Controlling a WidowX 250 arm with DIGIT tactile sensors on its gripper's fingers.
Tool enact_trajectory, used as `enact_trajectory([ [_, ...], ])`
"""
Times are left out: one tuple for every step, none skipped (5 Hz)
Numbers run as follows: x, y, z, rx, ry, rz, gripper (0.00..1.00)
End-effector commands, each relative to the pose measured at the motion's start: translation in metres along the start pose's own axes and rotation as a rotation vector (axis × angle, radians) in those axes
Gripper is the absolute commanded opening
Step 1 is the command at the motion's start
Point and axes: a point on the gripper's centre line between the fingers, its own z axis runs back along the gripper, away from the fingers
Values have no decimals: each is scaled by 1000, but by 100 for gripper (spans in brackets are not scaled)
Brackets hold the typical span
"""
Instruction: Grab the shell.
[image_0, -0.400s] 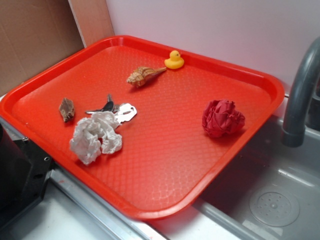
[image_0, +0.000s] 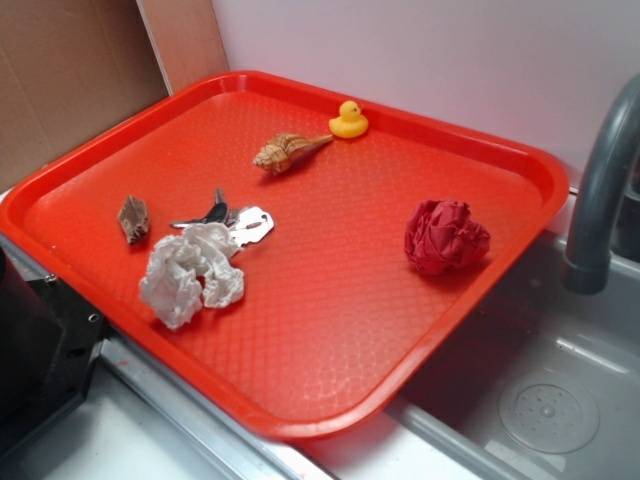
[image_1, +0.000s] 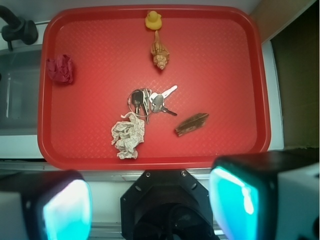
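While the pincer hangs high above the near edge of the red tray, its two fingers stand spread wide apart and hold nothing, as the wrist view shows; the exterior view does not show the pincer at all. Near the middle of the tray's far edge lies the shell, a tan-and-cream spiral on its side, its pointed orange-brown tail aimed at the yellow rubber duck just beside it. The duck stands against the far rim. Toward the tray's middle lies a bunch of keys, and touching it on the near side is a crumpled white paper wad. A dark brown ridged chunk lies apart from the keys, toward the left edge as the exterior view frames the tray. A crumpled red paper wad rests alone near the right edge. Beyond that edge is a grey sink basin with a dark curved faucet. All objects lie well apart from the pincer.
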Motion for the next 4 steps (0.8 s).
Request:
enact_trajectory([
  [87,25,-77,76,-62,96,100],
  [106,35,-109,-35,-95,88,100],
  [124,36,-147,-67,-88,110,100],
  [126,26,-174,-81,-40,86,100],
])
